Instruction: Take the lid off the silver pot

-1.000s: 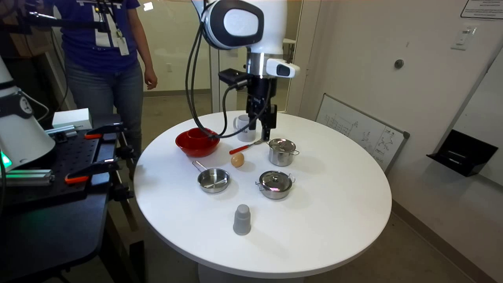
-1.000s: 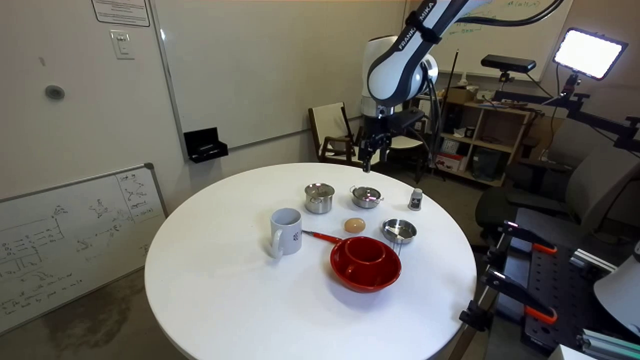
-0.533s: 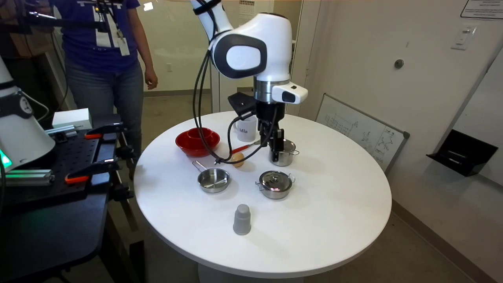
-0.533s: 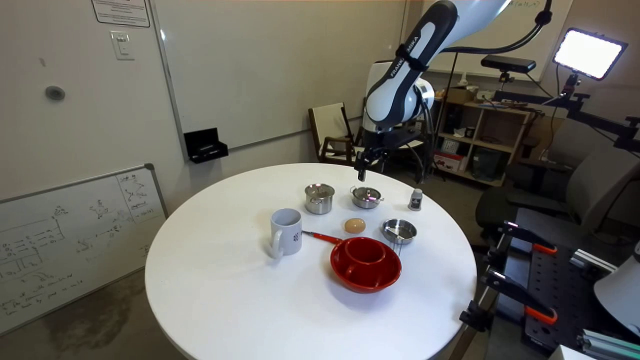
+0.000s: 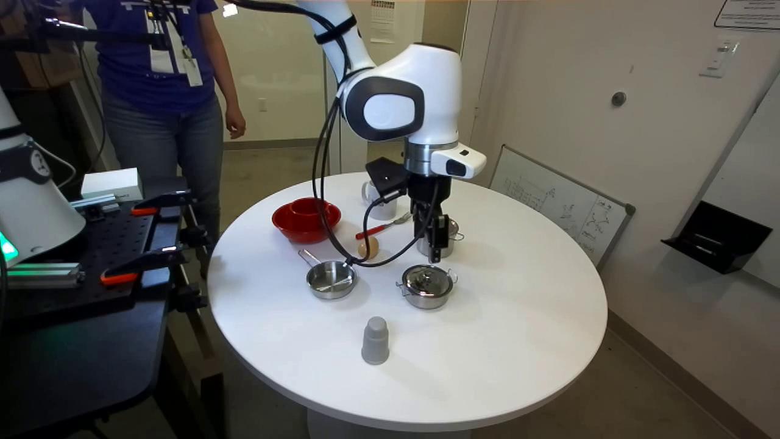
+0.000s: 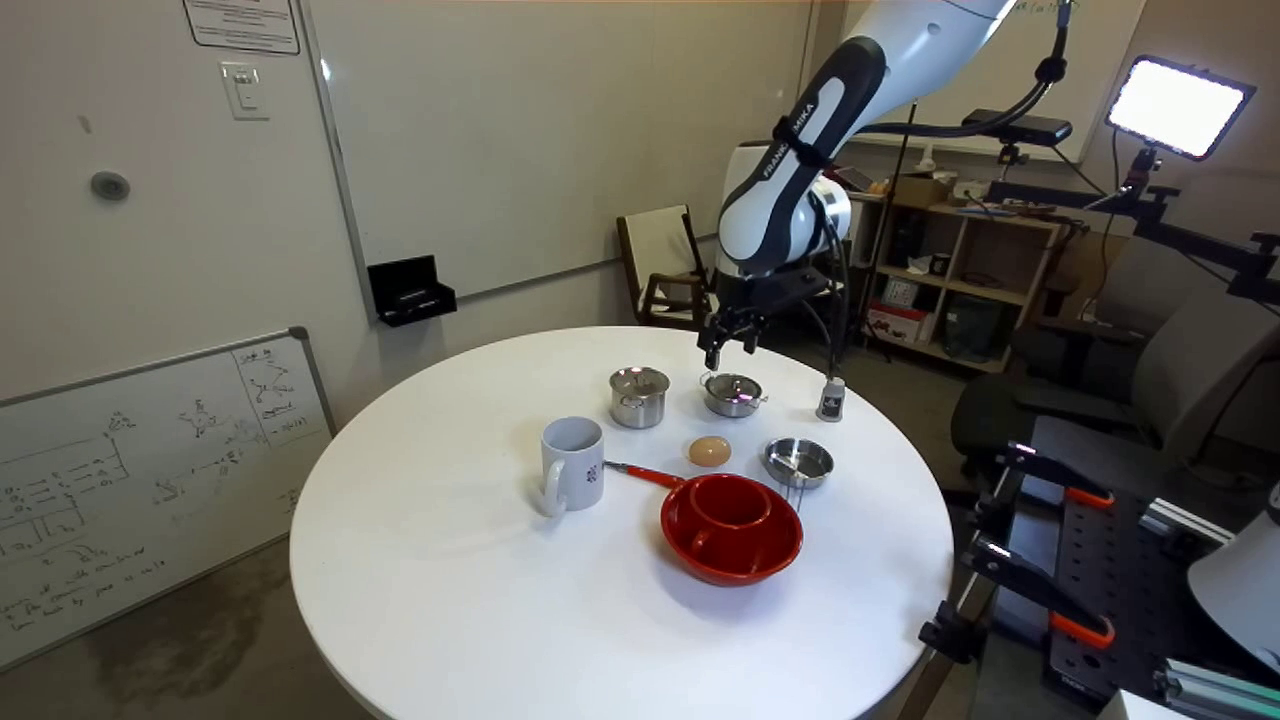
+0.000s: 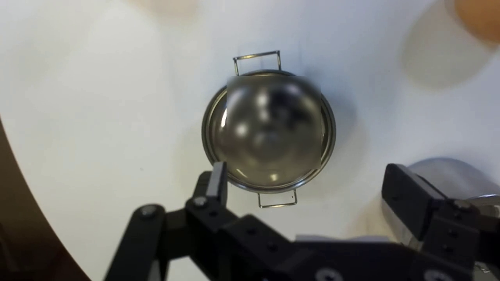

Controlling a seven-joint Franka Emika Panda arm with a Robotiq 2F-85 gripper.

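The straight-sided taller silver pot (image 6: pixel 638 405) stands with its silver lid (image 6: pixel 640 380) on; in an exterior view it is partly hidden behind my gripper (image 5: pixel 436 255). A low silver pot (image 5: pixel 428 300), also lidded, stands nearer; its lid (image 5: pixel 428 279) also shows in the wrist view (image 7: pixel 273 177), its middle blurred. My gripper (image 6: pixel 730 353) is open and empty, just above the low pot's far side in an exterior view. In the wrist view the low pot lies beyond the gap between my fingertips (image 7: pixel 305 169). Part of the taller pot (image 7: pixel 453 177) shows behind the right finger.
A small silver pan (image 5: pixel 331 280), an egg (image 6: pixel 710 451), a red-handled fork (image 5: pixel 381 227), a mug (image 6: pixel 573 465), red bowls (image 6: pixel 735 560) and a grey shaker (image 5: pixel 376 344) stand around on the round white table (image 5: pixel 499 366). A person (image 5: pixel 158 91) stands behind.
My gripper has come down and moved toward the low lidded pot. The pots, lids and other table items have not moved.
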